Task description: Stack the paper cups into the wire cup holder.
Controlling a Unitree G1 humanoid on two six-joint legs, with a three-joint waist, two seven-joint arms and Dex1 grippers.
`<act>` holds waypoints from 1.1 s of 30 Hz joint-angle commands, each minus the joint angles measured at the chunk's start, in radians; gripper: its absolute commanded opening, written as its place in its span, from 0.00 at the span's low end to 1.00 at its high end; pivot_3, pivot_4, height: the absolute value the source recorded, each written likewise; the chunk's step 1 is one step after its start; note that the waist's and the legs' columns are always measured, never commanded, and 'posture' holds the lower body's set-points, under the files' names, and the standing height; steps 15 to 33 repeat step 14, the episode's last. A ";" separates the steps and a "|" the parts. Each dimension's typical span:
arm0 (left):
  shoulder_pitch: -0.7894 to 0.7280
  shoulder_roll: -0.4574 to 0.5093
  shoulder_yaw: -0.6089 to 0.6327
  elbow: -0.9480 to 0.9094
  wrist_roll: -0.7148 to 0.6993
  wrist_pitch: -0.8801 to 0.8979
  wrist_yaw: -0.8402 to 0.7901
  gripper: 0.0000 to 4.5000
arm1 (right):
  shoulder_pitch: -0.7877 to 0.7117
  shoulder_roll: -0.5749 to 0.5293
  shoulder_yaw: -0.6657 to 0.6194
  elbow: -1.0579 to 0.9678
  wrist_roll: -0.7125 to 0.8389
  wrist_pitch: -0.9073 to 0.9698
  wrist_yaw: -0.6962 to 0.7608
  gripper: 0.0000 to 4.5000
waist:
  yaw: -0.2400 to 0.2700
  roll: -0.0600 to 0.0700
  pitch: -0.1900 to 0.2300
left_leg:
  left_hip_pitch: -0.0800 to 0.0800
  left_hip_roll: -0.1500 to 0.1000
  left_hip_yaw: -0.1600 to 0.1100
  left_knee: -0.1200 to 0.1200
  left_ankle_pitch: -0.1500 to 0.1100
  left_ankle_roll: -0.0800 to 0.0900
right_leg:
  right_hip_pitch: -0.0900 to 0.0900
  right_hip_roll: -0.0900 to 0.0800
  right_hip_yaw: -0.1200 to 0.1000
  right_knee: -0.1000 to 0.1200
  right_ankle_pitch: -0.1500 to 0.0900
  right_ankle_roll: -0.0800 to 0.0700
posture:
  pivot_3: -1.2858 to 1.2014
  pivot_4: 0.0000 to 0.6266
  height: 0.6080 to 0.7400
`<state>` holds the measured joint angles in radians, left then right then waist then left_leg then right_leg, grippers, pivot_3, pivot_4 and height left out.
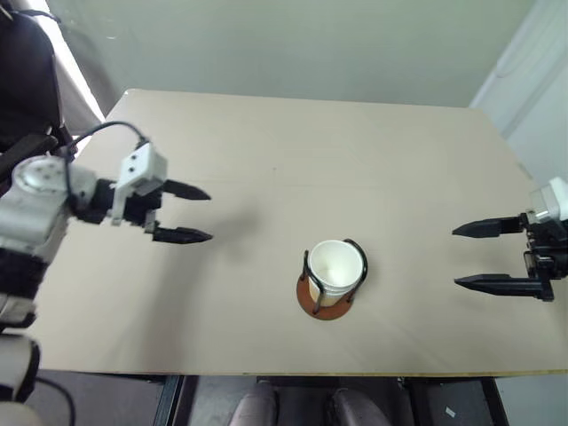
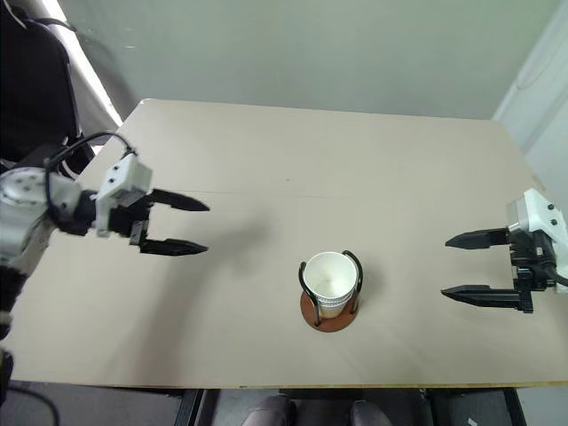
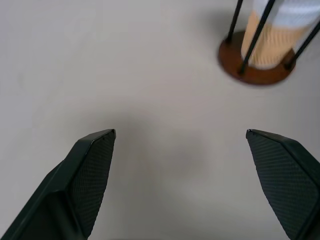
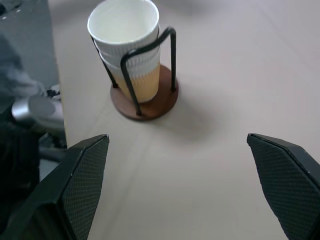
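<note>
The wire cup holder (image 1: 330, 300), a reddish-brown disc with black wire loops, stands near the table's front edge at the middle. Paper cups (image 1: 335, 266) sit nested upright inside it, white rims on top and tan sides below (image 4: 131, 60). My left gripper (image 1: 197, 214) hovers open over the table well to the holder's left, fingers pointing toward it, nothing between them. My right gripper (image 1: 468, 257) is open too, well to the holder's right, pointing back at it and empty. Both wrist views show the holder (image 3: 257, 70) ahead of spread fingers.
The tan table (image 1: 293, 160) spreads wide behind and to both sides of the holder. Its front edge (image 1: 293, 374) runs just below the holder. A dark chair (image 2: 31, 80) stands off the table's left rear corner.
</note>
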<state>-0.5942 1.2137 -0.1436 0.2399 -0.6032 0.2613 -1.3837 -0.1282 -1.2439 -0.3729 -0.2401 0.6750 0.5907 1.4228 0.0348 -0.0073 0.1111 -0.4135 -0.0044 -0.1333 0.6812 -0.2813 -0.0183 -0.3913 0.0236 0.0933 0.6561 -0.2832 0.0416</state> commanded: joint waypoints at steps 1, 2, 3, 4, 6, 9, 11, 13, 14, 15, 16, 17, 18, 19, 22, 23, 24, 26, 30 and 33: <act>0.168 0.042 0.183 -0.175 -0.064 0.099 0.046 1.00 | -0.007 -0.015 0.004 0.028 -0.026 -0.040 0.036 1.00 | 0.000 0.000 0.000 | 0.000 0.000 0.000 0.000 0.000 0.000 | 0.000 0.000 0.001 -0.001 0.000 0.000 | 0.52 0.24 1.00; 0.212 0.043 0.218 -0.209 -0.069 0.120 0.056 1.00 | -0.010 -0.013 0.010 0.033 -0.031 -0.045 0.040 1.00 | 0.002 0.000 0.000 | 0.001 0.000 0.001 0.000 0.000 0.000 | 0.001 0.000 0.001 -0.003 0.000 0.000 | 0.52 0.24 1.00; 0.245 0.039 0.243 -0.237 -0.073 0.137 0.060 1.00 | -0.014 -0.012 0.015 0.036 -0.033 -0.047 0.044 1.00 | 0.002 0.000 0.000 | 0.001 0.000 0.001 0.000 0.000 0.000 | 0.001 0.000 0.001 -0.003 0.000 0.000 | 0.52 0.24 1.00; 0.264 0.033 0.259 -0.257 -0.074 0.152 0.062 1.00 | -0.017 -0.011 0.020 0.040 -0.035 -0.049 0.048 1.00 | 0.003 0.000 0.000 | 0.002 0.000 0.000 -0.001 0.000 0.000 | 0.002 0.000 0.000 -0.003 0.000 0.000 | 0.52 0.24 1.00; 0.276 0.021 0.268 -0.278 -0.057 0.169 0.069 1.00 | -0.022 -0.009 0.029 0.047 -0.040 -0.055 0.052 1.00 | 0.004 0.000 0.000 | 0.006 0.000 0.000 0.000 0.000 0.000 | 0.005 0.000 0.001 0.000 0.000 -0.001 | 0.52 0.24 1.00; 0.272 0.008 0.284 -0.302 -0.046 0.195 0.078 1.00 | -0.024 -0.007 0.033 0.053 -0.046 -0.059 0.057 1.00 | -0.001 0.000 0.000 | 0.016 0.000 0.001 0.000 0.000 0.000 | 0.014 0.000 0.001 0.000 0.001 -0.004 | 0.52 0.24 1.00; 0.280 0.005 0.305 -0.319 -0.046 0.213 0.085 1.00 | -0.018 -0.006 0.028 0.052 -0.046 -0.056 0.058 1.00 | -0.005 0.000 0.000 | 0.018 0.000 0.001 0.000 0.000 0.000 | 0.015 0.000 0.001 0.002 0.001 -0.005 | 0.52 0.24 1.00; 0.290 0.002 0.324 -0.335 -0.047 0.228 0.092 1.00 | -0.012 -0.005 0.021 0.049 -0.046 -0.053 0.060 1.00 | -0.010 0.000 0.000 | 0.020 0.000 0.001 0.000 0.000 0.000 | 0.015 0.000 0.001 0.005 0.001 -0.007 | 0.52 0.24 1.00; 0.295 -0.002 0.332 -0.342 -0.047 0.235 0.096 1.00 | -0.011 -0.004 0.020 0.047 -0.045 -0.052 0.059 1.00 | -0.010 0.000 0.000 | 0.020 0.000 0.001 -0.001 0.000 0.000 | 0.015 0.000 0.001 0.006 0.000 -0.007 | 0.52 0.24 1.00; 0.295 -0.002 0.332 -0.342 -0.047 0.235 0.096 1.00 | -0.011 -0.004 0.020 0.047 -0.045 -0.052 0.059 1.00 | -0.010 0.000 0.000 | 0.020 0.000 0.001 -0.001 0.000 0.000 | 0.015 0.000 0.001 0.006 0.000 -0.007 | 0.52 0.24 1.00; 0.295 -0.002 0.332 -0.342 -0.047 0.235 0.096 1.00 | -0.011 -0.004 0.020 0.047 -0.045 -0.052 0.059 1.00 | -0.010 0.000 0.000 | 0.020 0.000 0.001 -0.001 0.000 0.000 | 0.015 0.000 0.001 0.006 0.000 -0.007 | 0.52 0.24 1.00; 0.295 -0.002 0.332 -0.342 -0.047 0.235 0.096 1.00 | -0.011 -0.004 0.020 0.047 -0.045 -0.052 0.059 1.00 | -0.010 0.000 0.000 | 0.020 0.000 0.001 -0.001 0.000 0.000 | 0.015 0.000 0.001 0.006 0.000 -0.007 | 0.52 0.24 1.00; 0.295 -0.002 0.332 -0.342 -0.047 0.235 0.096 1.00 | -0.011 -0.004 0.020 0.047 -0.045 -0.052 0.059 1.00 | -0.010 0.000 0.000 | 0.020 0.000 0.001 -0.001 0.000 0.000 | 0.015 0.000 0.001 0.006 0.000 -0.007 | 0.52 0.24 1.00; 0.295 -0.002 0.332 -0.342 -0.047 0.235 0.096 1.00 | -0.011 -0.004 0.020 0.047 -0.045 -0.052 0.059 1.00 | -0.010 0.000 0.000 | 0.020 0.000 0.001 -0.001 0.000 0.000 | 0.015 0.000 0.001 0.006 0.000 -0.007 | 0.52 0.24 1.00; 0.295 -0.002 0.332 -0.342 -0.047 0.235 0.096 1.00 | -0.011 -0.004 0.020 0.047 -0.045 -0.052 0.059 1.00 | -0.010 0.000 0.000 | 0.020 0.000 0.001 -0.001 0.000 0.000 | 0.015 0.000 0.001 0.006 0.000 -0.007 | 0.52 0.24 1.00; 0.295 -0.002 0.332 -0.342 -0.047 0.235 0.096 1.00 | -0.011 -0.004 0.020 0.047 -0.045 -0.052 0.059 1.00 | -0.010 0.000 0.000 | 0.020 0.000 0.001 -0.001 0.000 0.000 | 0.015 0.000 0.001 0.006 0.000 -0.007 | 0.52 0.24 1.00; 0.295 -0.002 0.332 -0.342 -0.047 0.235 0.096 1.00 | -0.011 -0.004 0.020 0.047 -0.045 -0.052 0.059 1.00 | -0.010 0.000 0.000 | 0.020 0.000 0.001 -0.001 0.000 0.000 | 0.015 0.000 0.001 0.006 0.000 -0.007 | 0.52 0.24 1.00; 0.295 -0.002 0.332 -0.342 -0.047 0.235 0.096 1.00 | -0.011 -0.004 0.020 0.047 -0.045 -0.052 0.059 1.00 | -0.010 0.000 0.000 | 0.020 0.000 0.001 -0.001 0.000 0.000 | 0.015 0.000 0.001 0.006 0.000 -0.007 | 0.52 0.24 1.00; 0.295 -0.002 0.332 -0.342 -0.047 0.235 0.096 1.00 | -0.011 -0.004 0.020 0.047 -0.045 -0.052 0.059 1.00 | -0.010 0.000 0.000 | 0.020 0.000 0.001 -0.001 0.000 0.000 | 0.015 0.000 0.001 0.006 0.000 -0.007 | 0.52 0.24 1.00; 0.295 -0.002 0.332 -0.342 -0.047 0.235 0.096 1.00 | -0.011 -0.004 0.020 0.047 -0.045 -0.052 0.059 1.00 | -0.010 0.000 0.000 | 0.020 0.000 0.001 -0.001 0.000 0.000 | 0.015 0.000 0.001 0.006 0.000 -0.007 | 0.52 0.24 1.00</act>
